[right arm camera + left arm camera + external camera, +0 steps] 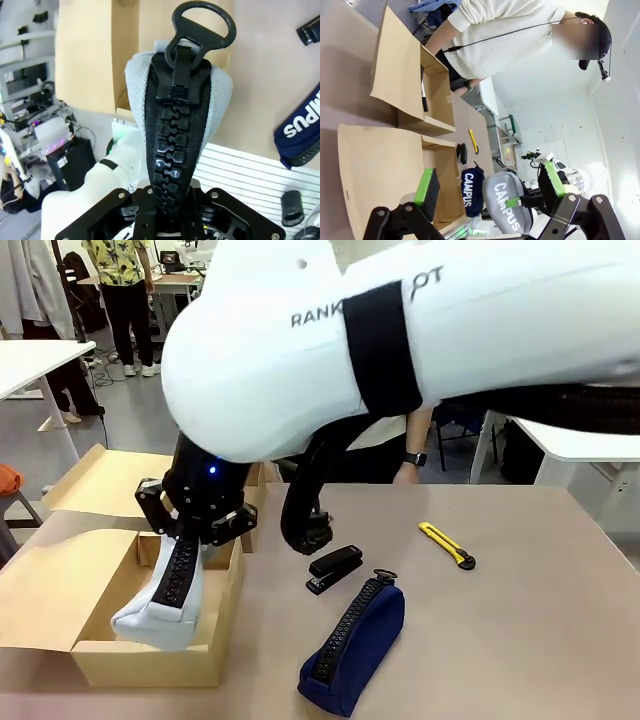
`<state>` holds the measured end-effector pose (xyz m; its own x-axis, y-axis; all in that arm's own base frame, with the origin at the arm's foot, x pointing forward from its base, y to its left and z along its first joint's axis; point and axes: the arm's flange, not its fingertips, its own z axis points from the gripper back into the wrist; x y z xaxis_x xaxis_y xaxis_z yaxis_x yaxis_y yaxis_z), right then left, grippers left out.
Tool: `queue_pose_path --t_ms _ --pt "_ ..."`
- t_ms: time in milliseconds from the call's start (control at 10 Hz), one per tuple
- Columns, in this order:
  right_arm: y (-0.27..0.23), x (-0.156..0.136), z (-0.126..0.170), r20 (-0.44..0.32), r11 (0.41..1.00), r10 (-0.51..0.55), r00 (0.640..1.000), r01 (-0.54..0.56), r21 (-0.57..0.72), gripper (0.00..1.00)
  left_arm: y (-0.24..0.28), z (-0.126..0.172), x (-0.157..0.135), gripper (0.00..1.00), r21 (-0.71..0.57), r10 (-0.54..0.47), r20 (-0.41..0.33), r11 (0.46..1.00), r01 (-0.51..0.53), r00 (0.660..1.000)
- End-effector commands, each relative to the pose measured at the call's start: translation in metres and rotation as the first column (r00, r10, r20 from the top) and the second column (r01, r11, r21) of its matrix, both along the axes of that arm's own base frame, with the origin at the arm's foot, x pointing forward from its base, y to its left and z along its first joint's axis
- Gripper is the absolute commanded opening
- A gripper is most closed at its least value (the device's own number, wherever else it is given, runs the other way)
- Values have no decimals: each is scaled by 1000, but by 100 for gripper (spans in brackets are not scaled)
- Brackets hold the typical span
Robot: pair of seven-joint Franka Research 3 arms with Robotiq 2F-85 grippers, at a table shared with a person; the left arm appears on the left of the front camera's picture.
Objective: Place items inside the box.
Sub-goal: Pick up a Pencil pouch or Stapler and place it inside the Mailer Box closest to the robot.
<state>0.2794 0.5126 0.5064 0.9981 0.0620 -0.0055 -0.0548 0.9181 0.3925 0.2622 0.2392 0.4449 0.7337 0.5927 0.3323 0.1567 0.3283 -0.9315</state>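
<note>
Clearly, our right end effector (193, 532) is clenched on the light grey pencil case (165, 600). It pinches the black zipper ridge near 1 end, so the case hangs tilted with its lower end still above the cardboard box (150, 672), at the lower left of the front frame. That end does not touch the box floor yet.

Our left end effector (489, 175) is released — green pads well apart, nothing between them — and looks across the open box. In its view a white, black-capped marker (423, 95) lies inside the box, near a wall.

On the counter (520, 640), 3 items wait:
- the navy pencil case (355, 645), lower centre
- 1 black stapler (335, 568), just above it
- the yellow-black utility knife (447, 545), to the right

We judge both cases to be light, soft fabric that sags under its own weight. The chunky zipper is the 1 firm line, so we would take the navy case across that ridge near its middle to keep it level. The stapler looks rigid, denser and smooth, and is best gripped across its narrow body. The knife is slim and lies flat — probably the hardest to get fingers around.
</note>
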Motion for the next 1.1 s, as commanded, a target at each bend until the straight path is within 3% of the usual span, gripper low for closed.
queue_pose_path --t_ms 0,200,500,800,1000 --pt "22 -9 -7 96 997 -14 995 21 -76 5 -1 2 1 100 -7 2 29 1000 -2 1000" --pt "54 21 -1 200 994 7 980 14 -105 5 -1 2 1 100 -7 2 29 1000 -2 1000" --pt "84 47 -21 147 982 107 983 -82 -172 5 -1 2 1 100 -7 2 29 1000 -2 1000" --pt "105 67 -53 155 966 167 974 -130 -225 5 -1 2 1 100 -7 2 29 1000 -2 1000" --pt "113 75 -81 84 960 172 981 -148 -236 5 -1 2 1 100 -7 2 29 1000 -2 1000"
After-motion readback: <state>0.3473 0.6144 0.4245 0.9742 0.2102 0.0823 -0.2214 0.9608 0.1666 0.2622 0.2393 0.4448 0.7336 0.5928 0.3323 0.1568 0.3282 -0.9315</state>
